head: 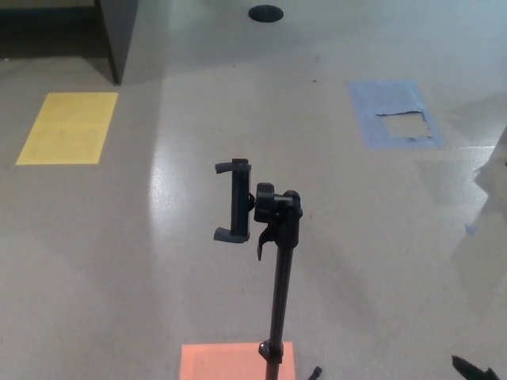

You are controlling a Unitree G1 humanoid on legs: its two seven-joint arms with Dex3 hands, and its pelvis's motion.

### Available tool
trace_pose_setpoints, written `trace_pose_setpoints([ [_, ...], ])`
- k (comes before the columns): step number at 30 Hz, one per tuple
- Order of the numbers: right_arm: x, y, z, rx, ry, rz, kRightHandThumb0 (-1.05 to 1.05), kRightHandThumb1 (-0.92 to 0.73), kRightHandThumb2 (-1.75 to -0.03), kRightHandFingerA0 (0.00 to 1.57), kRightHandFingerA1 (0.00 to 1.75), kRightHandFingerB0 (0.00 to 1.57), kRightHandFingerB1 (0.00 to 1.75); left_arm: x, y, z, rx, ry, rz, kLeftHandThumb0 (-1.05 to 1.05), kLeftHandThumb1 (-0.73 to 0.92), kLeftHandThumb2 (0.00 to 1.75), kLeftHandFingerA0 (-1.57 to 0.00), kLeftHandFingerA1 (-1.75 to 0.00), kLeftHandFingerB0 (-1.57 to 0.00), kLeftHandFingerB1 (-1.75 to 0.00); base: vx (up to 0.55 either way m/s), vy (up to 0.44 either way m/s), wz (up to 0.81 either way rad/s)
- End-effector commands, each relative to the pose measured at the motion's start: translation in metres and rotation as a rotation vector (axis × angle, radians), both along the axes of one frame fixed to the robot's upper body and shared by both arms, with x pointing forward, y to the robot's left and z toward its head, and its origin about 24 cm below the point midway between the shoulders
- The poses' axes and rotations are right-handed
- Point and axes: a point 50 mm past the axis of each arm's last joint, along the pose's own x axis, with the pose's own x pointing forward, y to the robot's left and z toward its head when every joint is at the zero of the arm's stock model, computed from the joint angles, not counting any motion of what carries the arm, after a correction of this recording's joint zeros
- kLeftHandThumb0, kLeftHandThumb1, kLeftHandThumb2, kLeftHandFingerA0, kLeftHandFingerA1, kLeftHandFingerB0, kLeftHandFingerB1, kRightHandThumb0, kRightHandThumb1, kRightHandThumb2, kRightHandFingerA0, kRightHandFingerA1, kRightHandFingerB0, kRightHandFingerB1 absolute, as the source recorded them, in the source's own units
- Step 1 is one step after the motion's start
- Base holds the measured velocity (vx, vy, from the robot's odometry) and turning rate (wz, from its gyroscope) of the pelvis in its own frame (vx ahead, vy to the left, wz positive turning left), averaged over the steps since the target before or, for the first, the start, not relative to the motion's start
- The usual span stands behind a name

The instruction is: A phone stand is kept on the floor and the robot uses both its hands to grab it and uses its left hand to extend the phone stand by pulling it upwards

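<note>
Yellow patch (68, 127): on the floor (158, 261), far left, well apart from the stand.
Phone stand (279, 293): centre, near; pole upright, its foot cut off by the near edge; clamp (234, 201) at the top faces left, long axis vertical.
Orange patch (230, 361): under the pole, near edge.
Blue patch (394, 112): far right, torn middle.
Right hand (474, 369): only a dark tip at the near right corner; grip cannot be told, touching nothing.
Left hand: out of sight.

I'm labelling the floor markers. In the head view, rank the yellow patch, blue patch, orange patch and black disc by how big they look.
1. Yellow patch and blue patch: too alike to rank.
2. Orange patch: cut off by the frame edge and nearest the camera, so unsure.
3. Black disc: smallest, also farthest.
</note>
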Motion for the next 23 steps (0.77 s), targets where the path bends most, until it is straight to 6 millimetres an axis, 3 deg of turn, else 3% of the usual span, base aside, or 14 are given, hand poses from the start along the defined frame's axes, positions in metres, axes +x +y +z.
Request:
trace_pose_setpoints([
  [1,-0.027,-0.02,-0.01,-0.127,0.151,0.08,-1.05,-0.9,-0.9,0.0,0.64,0.0,0.61,-0.013,0.015,0.032,-0.074,-0.377,0.004,-0.91,0.92,0.78,-0.28,-0.33,-0.21,-0.3,0.0,0.0,0.0],
  [2,-0.027,-0.02,-0.01,-0.117,0.152,0.077,-1.05,-0.57,-1.21,0.0,0.54,0.0,0.54,-0.013,0.015,0.032,-0.074,-0.379,0.003,-0.9,0.92,0.79,-0.29,-0.34,-0.21,-0.3,0.0,0.0,0.0],
  [6,-0.025,-0.021,-0.008,-0.088,0.139,0.058,-1.05,-0.58,-1.23,0.0,0.58,0.0,0.57,-0.011,0.013,0.033,-0.028,-0.385,-0.021,-0.87,0.92,0.77,-0.29,-0.34,-0.18,-0.29,0.0,0.0,0.0],
  [10,-0.021,-0.02,-0.008,-0.072,0.133,0.052,-1.05,-0.59,-1.22,0.0,0.57,0.0,0.57,-0.01,0.015,0.032,0.063,-0.391,-0.08,-0.8,0.91,0.69,-0.3,-0.31,-0.26,-0.29,0.0,0.0,0.0],
  [11,-0.021,-0.019,-0.007,-0.061,0.132,0.05,-1.05,-0.91,-0.79,0.0,0.72,0.01,0.69,-0.011,0.015,0.031,0.066,-0.392,-0.087,-0.78,0.92,0.71,-0.28,-0.32,-0.24,-0.29,0.0,0.0,0.0],
  [13,-0.021,-0.018,-0.008,-0.033,0.134,0.047,-1.05,-0.91,-0.78,0.0,0.69,0.0,0.72,-0.012,0.016,0.03,0.061,-0.392,-0.089,-0.79,0.92,0.68,-0.3,-0.32,-0.26,-0.3,0.0,0.0,0.0],
  [17,-0.024,-0.019,-0.009,-0.016,0.146,0.041,-1.05,-0.92,-0.79,0.0,0.75,0.02,0.7,-0.017,0.014,0.026,-0.108,-0.4,-0.024,-0.8,0.9,0.67,-0.25,-0.32,-0.22,-0.29,0.0,0.0,0.0],
  [18,-0.024,-0.02,-0.009,-0.013,0.149,0.036,-1.05,-0.69,-1.17,0.0,0.64,0.05,0.65,-0.018,0.014,0.027,-0.079,-0.385,-0.023,-0.8,0.92,0.69,-0.27,-0.32,-0.24,-0.29,0.0,0.0,0.0],
  [23,-0.022,-0.02,-0.009,-0.018,0.146,0.041,-1.05,-0.67,-1.19,0.0,0.61,0.04,0.62,-0.021,0.014,0.03,-0.083,-0.388,-0.018,-0.81,0.92,0.7,-0.28,-0.32,-0.26,-0.29,0.0,0.0,0.0],
])
